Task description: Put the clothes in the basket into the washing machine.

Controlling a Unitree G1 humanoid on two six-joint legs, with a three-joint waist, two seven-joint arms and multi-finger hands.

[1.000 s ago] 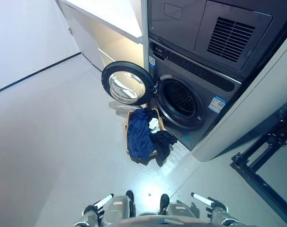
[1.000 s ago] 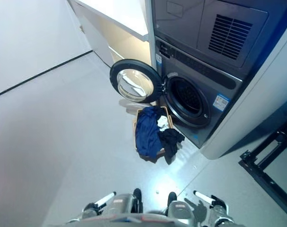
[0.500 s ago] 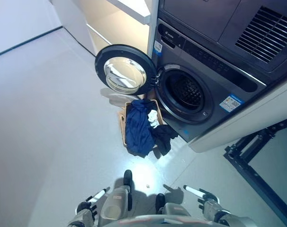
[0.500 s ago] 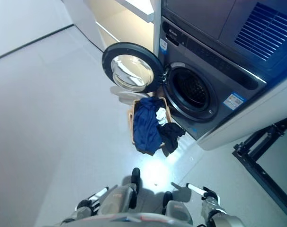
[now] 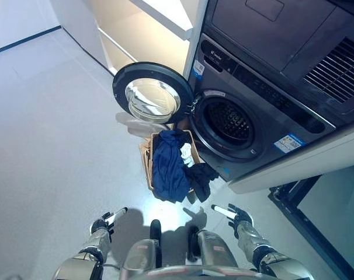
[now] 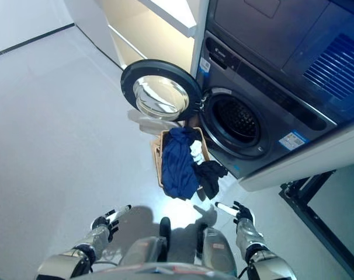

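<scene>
Washer: dark grey front-loading washing machine (image 5: 247,116), round door (image 5: 152,93) swung open left, drum looks empty.
Clothes: blue, black and white clothes (image 5: 170,166) heaped in the shallow brown basket (image 5: 145,166) on the floor before it.
Hands: left hand (image 5: 102,221) and right hand (image 5: 235,214) low, fingers straight, holding nothing.
Progress: nothing loaded yet.

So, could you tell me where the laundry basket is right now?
The basket sits on the floor mid-view, just below the open door and left of the washing machine drum opening.
</scene>
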